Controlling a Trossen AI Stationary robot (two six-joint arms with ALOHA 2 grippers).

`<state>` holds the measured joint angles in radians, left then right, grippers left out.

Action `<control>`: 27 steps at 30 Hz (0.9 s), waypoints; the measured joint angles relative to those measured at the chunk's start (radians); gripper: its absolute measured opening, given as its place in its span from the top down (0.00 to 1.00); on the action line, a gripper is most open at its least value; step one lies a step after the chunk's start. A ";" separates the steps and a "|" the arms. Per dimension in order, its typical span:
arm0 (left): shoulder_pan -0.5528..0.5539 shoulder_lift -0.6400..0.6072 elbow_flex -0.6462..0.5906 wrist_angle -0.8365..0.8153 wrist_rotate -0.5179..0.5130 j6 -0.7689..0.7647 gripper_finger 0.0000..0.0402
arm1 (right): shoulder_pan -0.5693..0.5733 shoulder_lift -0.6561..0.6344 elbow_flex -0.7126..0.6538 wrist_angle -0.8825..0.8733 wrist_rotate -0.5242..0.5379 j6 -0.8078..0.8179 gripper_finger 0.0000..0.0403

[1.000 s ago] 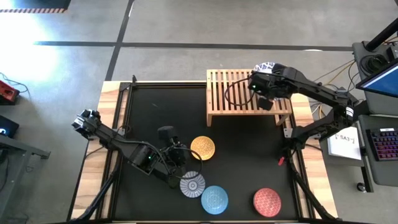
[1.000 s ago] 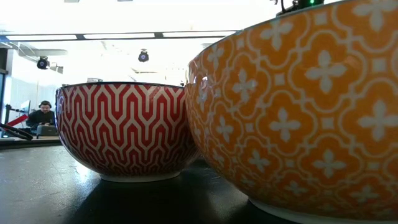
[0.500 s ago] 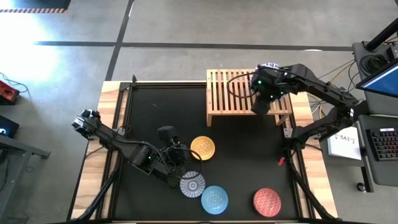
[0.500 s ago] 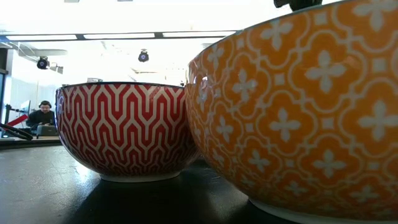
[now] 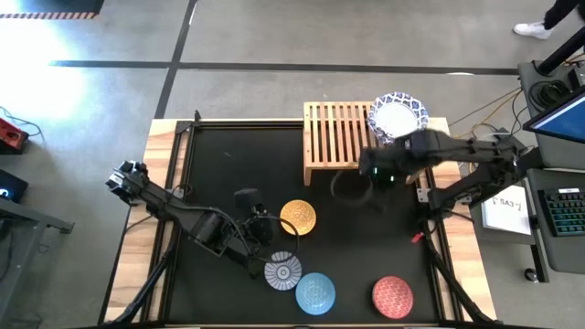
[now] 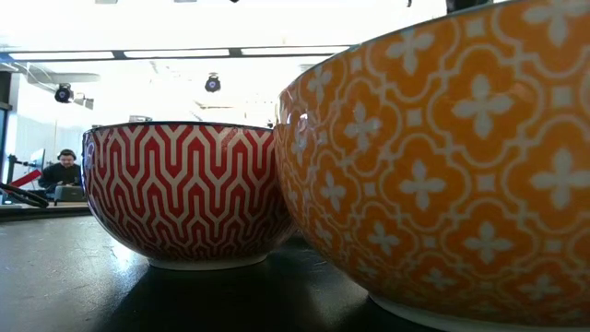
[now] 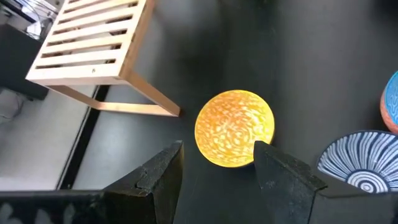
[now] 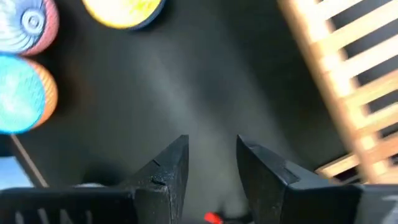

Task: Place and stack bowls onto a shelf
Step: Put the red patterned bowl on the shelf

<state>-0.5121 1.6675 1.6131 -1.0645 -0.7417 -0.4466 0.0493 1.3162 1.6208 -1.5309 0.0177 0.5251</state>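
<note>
The low rack of light wooden slats [image 5: 352, 137] stands at the far edge of the black table [image 5: 228, 164], toward the right side. A stack of white bowls with blue-patterned rims [image 5: 398, 114] rests on its right end. The right arm reaches in from the right, its gripper [image 5: 373, 174] low over the tabletop just in front of the rack; its fingers [image 8: 168, 168] stand a little apart and hold nothing. The left arm lies across the near left of the table, its gripper [image 7: 217, 168] open and empty just beside the mustard yellow bowl [image 5: 298, 217]. Nearer the front sit the grey-blue patterned bowl [image 5: 282, 270], the light blue bowl [image 5: 315, 292] and the speckled red bowl [image 5: 392, 297].
</note>
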 joint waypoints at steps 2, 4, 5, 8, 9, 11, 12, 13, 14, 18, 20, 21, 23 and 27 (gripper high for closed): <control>0.000 0.001 0.000 0.000 0.003 -0.006 0.56 | 0.069 0.010 -0.011 -0.002 0.000 0.064 0.69; -0.002 0.001 0.000 0.000 0.012 -0.008 0.56 | 0.137 0.021 -0.020 -0.005 0.000 0.123 0.69; -0.002 0.001 0.000 0.000 0.023 -0.008 0.56 | 0.171 0.027 -0.023 -0.005 0.001 0.156 0.69; -0.002 0.001 0.000 0.000 0.028 -0.008 0.56 | 0.268 0.048 -0.028 -0.001 0.007 0.254 0.69; -0.002 0.001 0.000 0.001 0.028 -0.008 0.56 | 0.299 0.056 -0.029 -0.001 0.007 0.285 0.69; -0.002 0.001 0.000 0.001 0.028 -0.008 0.56 | 0.359 0.076 -0.029 0.000 0.008 0.339 0.69; -0.002 0.001 0.000 0.001 0.028 -0.008 0.56 | 0.386 0.087 -0.029 -0.001 0.008 0.361 0.69; -0.002 0.001 0.000 0.002 0.028 -0.008 0.56 | 0.412 0.098 -0.029 0.000 0.008 0.378 0.69; -0.002 0.001 0.000 0.002 0.028 -0.008 0.56 | 0.439 0.109 -0.029 0.001 0.008 0.392 0.69; -0.002 0.001 0.000 0.016 0.028 -0.009 0.56 | 0.529 0.162 -0.029 0.004 0.008 0.420 0.69; -0.002 0.001 0.000 0.030 0.027 -0.015 0.56 | 0.567 0.190 -0.029 0.005 0.008 0.426 0.69; -0.002 0.001 0.000 0.036 0.027 -0.020 0.56 | 0.584 0.204 -0.029 0.006 0.008 0.429 0.69; -0.002 0.001 0.000 0.037 0.029 -0.048 0.56 | 0.618 0.231 -0.029 0.008 0.008 0.435 0.69; -0.007 0.001 0.000 0.037 0.053 -0.100 0.56 | 0.676 0.280 -0.029 0.017 0.008 0.436 0.69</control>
<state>-0.5186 1.6688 1.6131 -1.0279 -0.6887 -0.5462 0.7256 1.5963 1.5913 -1.5139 0.0257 0.9614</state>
